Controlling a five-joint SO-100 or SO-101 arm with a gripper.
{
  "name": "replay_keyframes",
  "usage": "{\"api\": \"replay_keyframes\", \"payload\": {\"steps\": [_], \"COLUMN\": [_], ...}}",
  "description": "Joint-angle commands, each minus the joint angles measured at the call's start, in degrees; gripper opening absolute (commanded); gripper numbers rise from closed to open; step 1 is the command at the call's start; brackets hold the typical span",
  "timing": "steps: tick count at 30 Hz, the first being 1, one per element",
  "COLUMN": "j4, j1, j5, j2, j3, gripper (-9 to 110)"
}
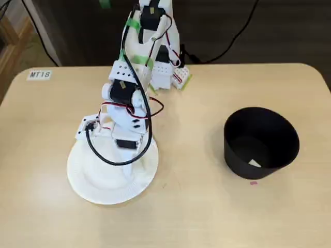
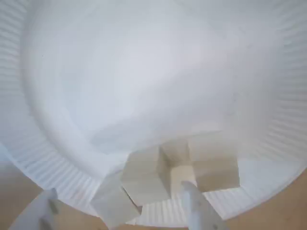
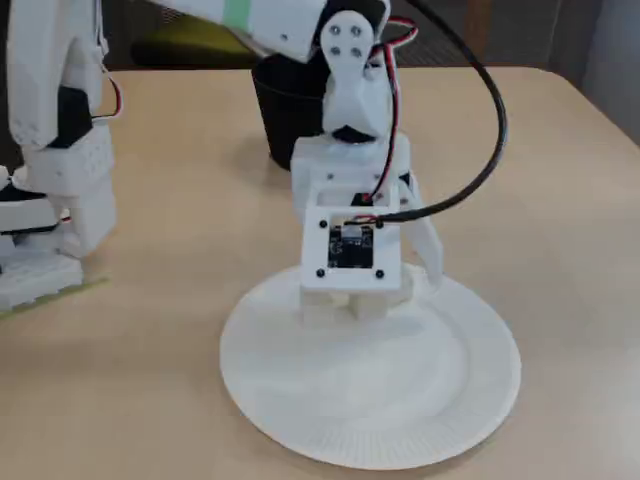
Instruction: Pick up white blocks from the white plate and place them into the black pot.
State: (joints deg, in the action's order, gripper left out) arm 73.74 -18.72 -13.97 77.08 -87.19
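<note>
- I have the arm bent low over the white plate [image 1: 88, 178], so the gripper [image 2: 120, 211] can get down to the blocks near the plate's edge
- In the wrist view I see the white blocks [image 2: 182, 167] bunched close together on the plate, touching each other, close to the ribbed rim
- One finger [image 2: 201, 211] pokes up right in front of the bunch, and the other sits off to the left, past the rim
- The fingers are spread wide with nothing between them yet, so the hand is empty and ready to close
- I think the next move is to slide in around one block and squeeze, and that may be tricky because the blocks sit so tight that a finger could push a neighbor away
- The black pot [image 1: 261, 142] stands on the table well apart from the plate, off to the right in a fixed view
- One white block [image 1: 254, 163] already lies at the bottom of the pot, so part of the job looks done
- In the other fixed view the camera box on the wrist hides the blocks, so I trust the wrist view for aiming
</note>
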Motion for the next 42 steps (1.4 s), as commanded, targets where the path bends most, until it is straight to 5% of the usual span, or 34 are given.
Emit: {"api": "replay_keyframes", "payload": {"steps": [1, 42], "j4": [-0.18, -1.32], "j1": [0.53, -0.44], "j5": [-2.37, -0.26], "j2": [0.09, -5.71], "j3": [2.37, 12.30], "gripper": [37, -2]}}
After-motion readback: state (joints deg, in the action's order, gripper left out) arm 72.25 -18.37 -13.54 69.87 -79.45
